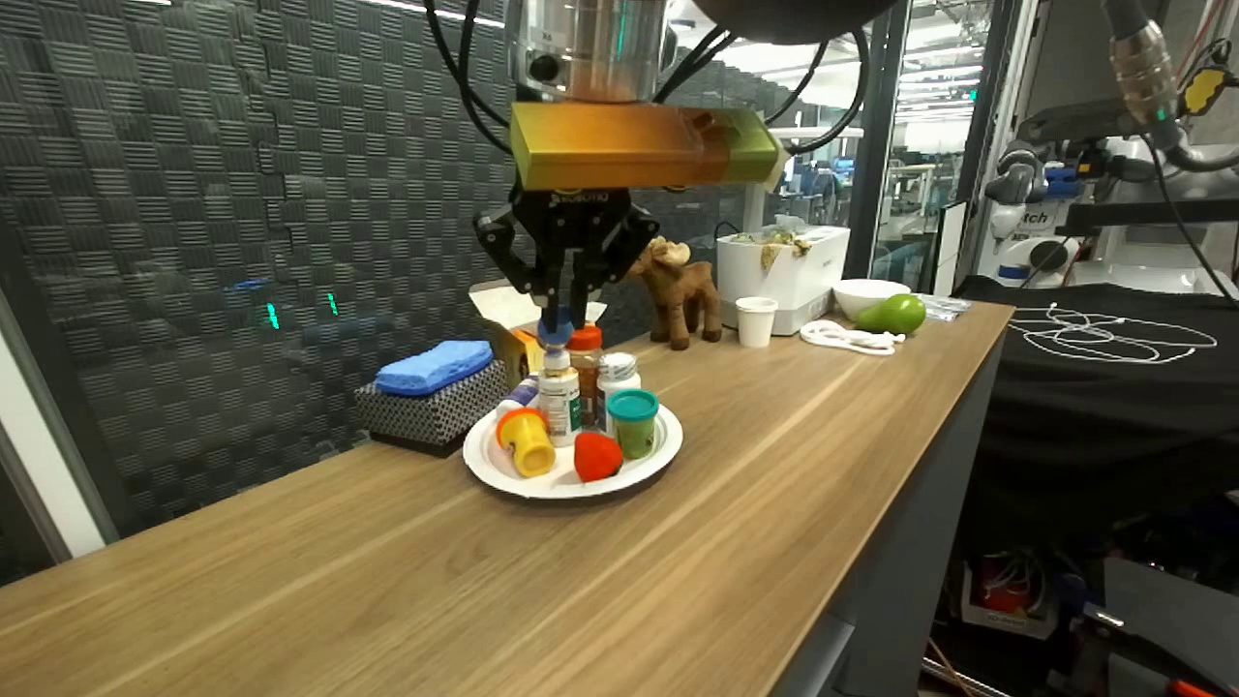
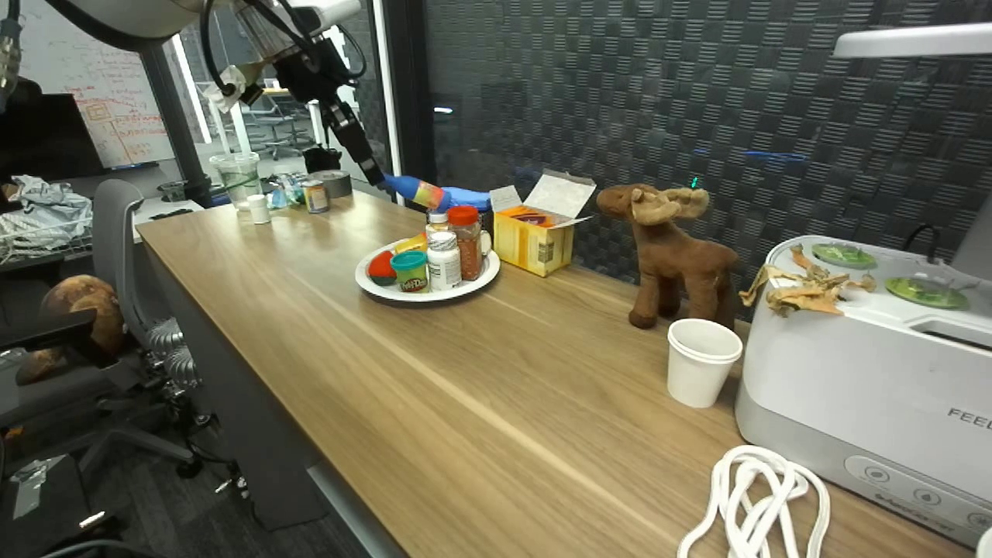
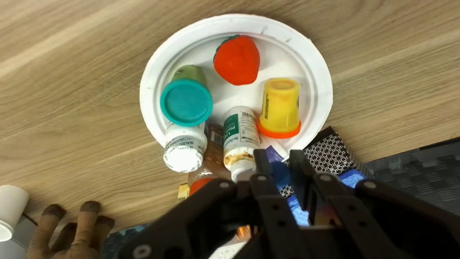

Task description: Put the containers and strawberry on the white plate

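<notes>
My gripper (image 1: 564,312) is shut on the blue end of a small blue bottle (image 2: 425,194), which has a red and yellow label. It hangs above the wall side of the white plate (image 3: 321,90). Resting on that plate are the red strawberry (image 3: 238,60), teal-lidded tub (image 3: 186,102), yellow cup (image 3: 281,104) with orange rim lying on its side, white pill bottle (image 1: 617,379), red-capped brown bottle (image 2: 466,256) and a white bottle with green label (image 3: 239,133). A white and purple container (image 1: 521,395) lies tilted at the plate's back, partly hidden.
Beside the plate stand an opened yellow box (image 2: 535,244) and a black patterned box (image 1: 431,416) with a blue sponge (image 1: 434,368) on top. Further along are a brown toy moose (image 2: 682,263), white paper cups (image 2: 701,364), a white appliance (image 2: 860,372) and white cord (image 2: 756,496).
</notes>
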Motion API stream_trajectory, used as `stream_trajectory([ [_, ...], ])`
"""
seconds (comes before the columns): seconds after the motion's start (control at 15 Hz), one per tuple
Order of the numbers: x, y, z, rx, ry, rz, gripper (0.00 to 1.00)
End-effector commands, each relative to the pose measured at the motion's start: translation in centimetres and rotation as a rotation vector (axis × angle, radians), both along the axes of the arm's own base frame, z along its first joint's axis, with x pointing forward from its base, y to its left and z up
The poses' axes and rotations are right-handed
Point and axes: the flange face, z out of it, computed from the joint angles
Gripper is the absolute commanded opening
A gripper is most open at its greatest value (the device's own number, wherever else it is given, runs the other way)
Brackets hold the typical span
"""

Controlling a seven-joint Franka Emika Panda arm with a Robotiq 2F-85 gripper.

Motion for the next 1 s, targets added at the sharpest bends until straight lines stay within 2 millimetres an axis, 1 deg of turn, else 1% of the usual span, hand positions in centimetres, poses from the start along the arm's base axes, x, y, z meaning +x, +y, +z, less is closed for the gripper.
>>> stream_trajectory([
  [0.0,-0.7,-0.1,2.0,-0.017,-0.045,-0.027,0.05],
  [0.07,-0.4,-0.1,2.6,-0.032,-0.060,-0.036,0.05],
  [0.33,0.2,-0.1,6.5,-0.090,-0.133,-0.068,0.05],
  [0.4,0.1,-0.1,7.4,-0.073,-0.132,-0.084,0.05],
  [0.53,-0.2,-0.1,8.7,-0.040,-0.126,-0.121,0.05],
  [0.73,-0.9,-0.4,10.1,0.064,-0.087,-0.171,0.05],
  [0.93,-1.2,-1.2,10.3,0.207,-0.034,-0.210,0.05],
])
